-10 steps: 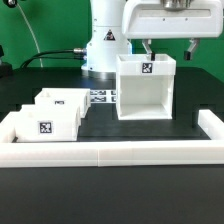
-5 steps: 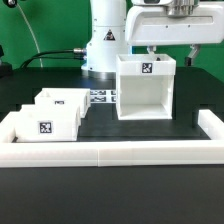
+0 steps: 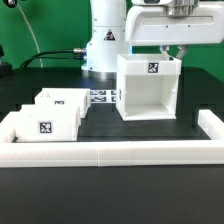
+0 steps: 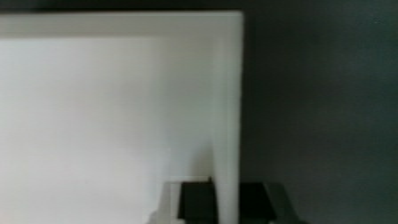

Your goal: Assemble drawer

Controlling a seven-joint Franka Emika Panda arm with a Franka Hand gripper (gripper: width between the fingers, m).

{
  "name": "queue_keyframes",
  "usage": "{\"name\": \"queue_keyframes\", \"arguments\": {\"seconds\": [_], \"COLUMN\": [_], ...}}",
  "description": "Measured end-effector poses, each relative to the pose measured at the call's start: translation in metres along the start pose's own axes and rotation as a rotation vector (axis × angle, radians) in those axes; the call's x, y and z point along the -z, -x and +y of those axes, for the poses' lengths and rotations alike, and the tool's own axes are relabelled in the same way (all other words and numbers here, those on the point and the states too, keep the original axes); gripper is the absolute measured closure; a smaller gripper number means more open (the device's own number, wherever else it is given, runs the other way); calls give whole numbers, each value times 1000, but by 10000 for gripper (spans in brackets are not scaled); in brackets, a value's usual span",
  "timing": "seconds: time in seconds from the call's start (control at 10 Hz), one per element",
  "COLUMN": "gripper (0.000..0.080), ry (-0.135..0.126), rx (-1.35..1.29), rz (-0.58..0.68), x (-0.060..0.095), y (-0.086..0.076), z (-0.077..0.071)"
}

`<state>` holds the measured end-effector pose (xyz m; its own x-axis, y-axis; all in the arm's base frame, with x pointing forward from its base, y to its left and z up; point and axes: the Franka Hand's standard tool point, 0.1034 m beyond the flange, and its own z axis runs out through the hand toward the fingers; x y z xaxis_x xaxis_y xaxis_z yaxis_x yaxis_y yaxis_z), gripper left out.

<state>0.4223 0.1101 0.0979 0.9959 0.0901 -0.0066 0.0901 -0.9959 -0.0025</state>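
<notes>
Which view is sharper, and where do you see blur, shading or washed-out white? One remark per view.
Exterior view: fairly sharp, evenly lit; the case front is bright white, its inside greyer. Wrist view: out of focus at close range; the case wall is a pale blur, the tool a dark, fuzzy-edged shape astride it.
</notes>
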Motion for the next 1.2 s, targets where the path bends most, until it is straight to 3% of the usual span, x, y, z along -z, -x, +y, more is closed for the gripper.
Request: {"name": "queue_keyframes", "arguments": {"seconds": [0.6, 1.0, 1.2], "gripper": [763, 762, 762], "ry": [0, -10, -23], "rx": [13, 22, 20], "rz": [0, 23, 73], "x": [0, 1, 1], "y": [-2, -55, -97], "z": [1, 10, 12]}}
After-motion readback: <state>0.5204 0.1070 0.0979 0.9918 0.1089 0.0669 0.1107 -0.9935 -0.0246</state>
